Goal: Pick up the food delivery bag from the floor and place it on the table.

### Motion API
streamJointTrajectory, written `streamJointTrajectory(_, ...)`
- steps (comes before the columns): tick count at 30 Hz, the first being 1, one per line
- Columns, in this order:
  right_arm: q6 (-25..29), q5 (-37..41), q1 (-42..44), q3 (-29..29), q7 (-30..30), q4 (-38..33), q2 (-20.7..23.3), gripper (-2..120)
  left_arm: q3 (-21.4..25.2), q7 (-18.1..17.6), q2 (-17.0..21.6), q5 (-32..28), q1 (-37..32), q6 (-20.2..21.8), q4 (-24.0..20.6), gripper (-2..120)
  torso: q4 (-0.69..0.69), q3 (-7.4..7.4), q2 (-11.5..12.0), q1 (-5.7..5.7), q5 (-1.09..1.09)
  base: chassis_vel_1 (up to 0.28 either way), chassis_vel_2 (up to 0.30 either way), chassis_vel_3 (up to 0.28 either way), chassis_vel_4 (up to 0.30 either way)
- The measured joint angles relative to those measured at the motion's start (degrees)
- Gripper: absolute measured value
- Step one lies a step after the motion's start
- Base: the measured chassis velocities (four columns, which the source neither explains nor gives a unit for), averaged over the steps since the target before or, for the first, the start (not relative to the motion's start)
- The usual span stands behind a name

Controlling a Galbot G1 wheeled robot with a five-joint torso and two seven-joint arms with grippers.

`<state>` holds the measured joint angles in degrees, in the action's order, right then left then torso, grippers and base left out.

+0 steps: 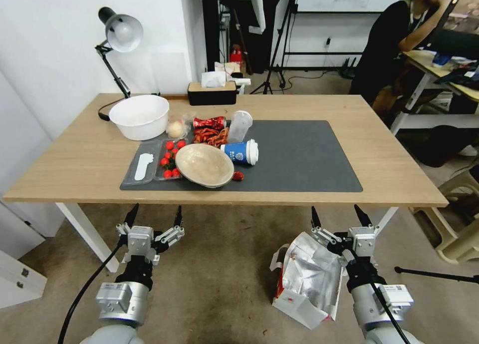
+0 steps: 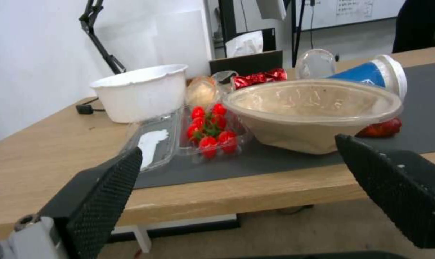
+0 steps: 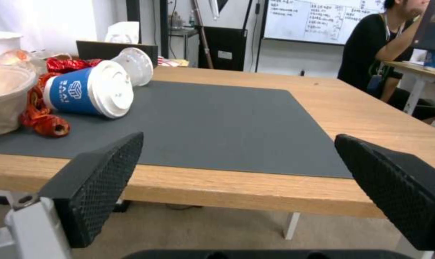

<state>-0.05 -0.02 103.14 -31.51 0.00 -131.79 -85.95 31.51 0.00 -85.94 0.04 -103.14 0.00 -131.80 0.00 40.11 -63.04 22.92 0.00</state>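
The food delivery bag [image 1: 307, 279] lies on the floor [image 1: 219, 264] in front of the table, its silver foil lining facing up, with white and red paper at its near corner. My right gripper [image 1: 338, 215] hangs open just above and beside the bag's far right edge, nothing between its fingers [image 3: 100, 180]. To the left, my left gripper [image 1: 154, 215] is open too, held over bare floor before the table's edge. The light-wood table [image 1: 399, 154] with its dark grey mat [image 1: 304, 157] stands right ahead of both grippers.
The mat's left half holds a tan bowl [image 1: 204, 164], a tray of strawberries [image 1: 169, 159], a tipped blue cup [image 1: 241, 152], red wrappers and a clear cup. The mat's right half [image 3: 217, 118] is bare. A white bowl, lamp and tissue box stand at the back.
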Motion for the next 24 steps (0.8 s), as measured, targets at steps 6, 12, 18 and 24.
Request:
streamJointTrajectory(6,0.0,0.0,0.0,0.0,0.0,0.0,0.0,100,0.0,0.0,0.0,0.0,0.0,0.0,0.0,100,0.0,0.0,0.0,0.0,0.0,0.0,0.0,0.0,0.0)
streamJointTrajectory(12,0.0,0.0,0.0,0.0,0.0,0.0,0.0,100,0.0,0.0,0.0,0.0,0.0,0.0,0.0,100,0.0,0.0,0.0,-0.01,0.0,0.0,0.0,0.0,0.0)
streamJointTrajectory(18,0.1,0.0,0.0,0.0,0.0,0.0,0.0,100,0.0,0.0,0.0,0.0,0.0,0.0,0.0,100,0.0,-0.01,0.0,-0.01,0.0,0.0,0.0,0.0,0.0)
streamJointTrajectory(24,0.1,0.0,0.0,0.0,0.0,0.0,0.0,100,0.0,0.0,0.0,0.0,0.0,0.0,0.0,100,0.0,-0.01,0.0,-0.01,0.0,0.0,0.0,0.0,0.0)
